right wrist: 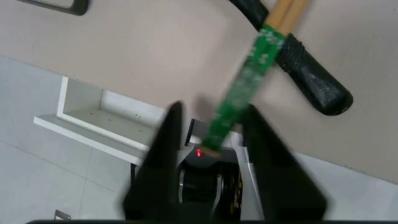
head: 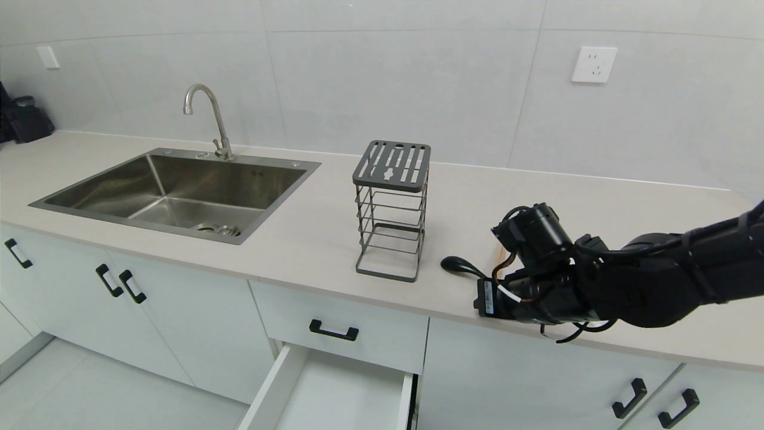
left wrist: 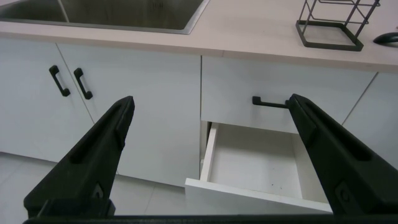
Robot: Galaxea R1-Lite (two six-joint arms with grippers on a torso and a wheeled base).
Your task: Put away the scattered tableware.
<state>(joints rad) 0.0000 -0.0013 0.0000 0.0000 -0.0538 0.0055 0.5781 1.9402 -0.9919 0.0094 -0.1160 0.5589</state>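
A black spoon (head: 456,264) lies on the beige counter (head: 310,239) right of the wire utensil rack (head: 391,209). A pair of wooden chopsticks (right wrist: 249,81) with green patterned ends crosses the spoon's handle (right wrist: 314,84), and their ends reach past the counter's front edge. My right gripper (right wrist: 214,109) is closing at that edge, one finger on each side of the green ends, not yet closed on them. My left gripper (left wrist: 211,102) hangs open in front of the cabinets, facing the open drawer (left wrist: 261,165), with nothing in it.
A steel sink (head: 179,194) with a tap (head: 206,119) is set into the counter's left part. The white drawer (head: 334,394) below the rack stands pulled out and holds nothing. Black-handled cabinet doors (head: 113,280) flank it.
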